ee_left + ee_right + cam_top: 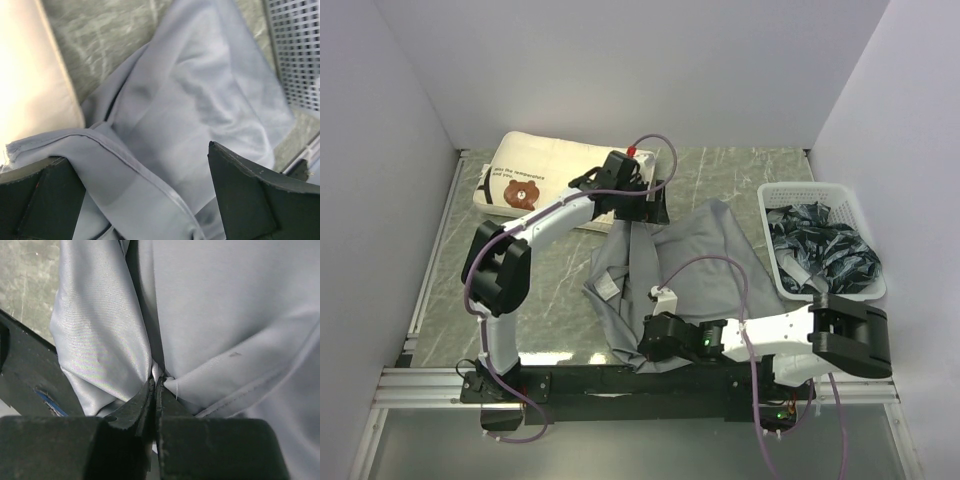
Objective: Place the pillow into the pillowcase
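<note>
The pillowcase (705, 265) is lying crumpled at the middle of the table (550, 290), with one edge reaching up toward 11 o'clock to the left gripper (135, 155). That gripper's jaws are standing wide apart, with the hem draped across between them. The right gripper (155, 385) is pinching a fold at the pillowcase's 6 o'clock edge, jaws closed tight on it. The pillow (545, 170) is lying flat at 11 o'clock, outside the case. A white basket (800, 188) of dark packets is sitting at 3 o'clock.

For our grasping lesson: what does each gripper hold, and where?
Right gripper pinches the pillowcase at a bunched fold; left gripper is open, gripping nothing.
</note>
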Action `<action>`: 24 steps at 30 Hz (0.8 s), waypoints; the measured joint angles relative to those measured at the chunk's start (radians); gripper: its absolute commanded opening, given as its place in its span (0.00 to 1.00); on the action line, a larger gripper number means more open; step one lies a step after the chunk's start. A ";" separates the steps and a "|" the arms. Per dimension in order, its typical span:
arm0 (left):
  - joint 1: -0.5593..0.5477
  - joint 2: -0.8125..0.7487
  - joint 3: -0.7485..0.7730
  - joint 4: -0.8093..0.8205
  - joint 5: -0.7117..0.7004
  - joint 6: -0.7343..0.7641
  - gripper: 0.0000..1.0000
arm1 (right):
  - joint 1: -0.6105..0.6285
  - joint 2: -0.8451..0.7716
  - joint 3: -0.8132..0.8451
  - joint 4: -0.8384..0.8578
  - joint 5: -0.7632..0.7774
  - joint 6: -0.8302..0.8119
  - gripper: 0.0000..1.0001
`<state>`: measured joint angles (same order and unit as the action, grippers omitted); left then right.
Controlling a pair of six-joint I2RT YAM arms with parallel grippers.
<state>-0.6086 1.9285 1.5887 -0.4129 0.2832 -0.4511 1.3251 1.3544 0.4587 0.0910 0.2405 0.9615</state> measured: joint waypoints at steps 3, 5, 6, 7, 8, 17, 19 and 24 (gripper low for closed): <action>0.000 -0.004 -0.001 -0.027 -0.026 0.013 0.99 | -0.008 -0.035 -0.008 -0.029 -0.005 0.003 0.11; -0.002 -0.009 -0.013 -0.024 -0.028 0.017 0.99 | -0.009 -0.063 -0.008 -0.052 -0.003 0.008 0.17; -0.002 -0.014 -0.023 -0.022 -0.027 0.018 0.99 | -0.009 -0.084 -0.008 -0.068 0.002 0.011 0.25; -0.002 -0.017 -0.032 -0.019 -0.026 0.019 0.99 | -0.010 -0.110 -0.008 -0.085 0.008 0.011 0.29; -0.002 -0.021 -0.046 -0.014 -0.022 0.019 0.99 | -0.010 -0.134 -0.007 -0.098 0.013 0.013 0.32; -0.015 -0.029 -0.126 0.058 0.013 -0.026 1.00 | -0.090 -0.378 0.082 -0.205 0.145 -0.107 0.55; -0.018 -0.036 -0.158 0.080 0.027 -0.050 0.99 | -0.188 -0.397 0.095 -0.174 0.137 -0.155 0.56; -0.021 -0.043 -0.201 0.124 0.060 -0.103 0.99 | -0.446 -0.359 0.095 -0.062 0.043 -0.251 0.57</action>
<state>-0.6300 1.8851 1.3876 -0.2890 0.3435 -0.5545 0.8795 0.9955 0.5537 0.0292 0.2836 0.7109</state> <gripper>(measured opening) 0.994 0.569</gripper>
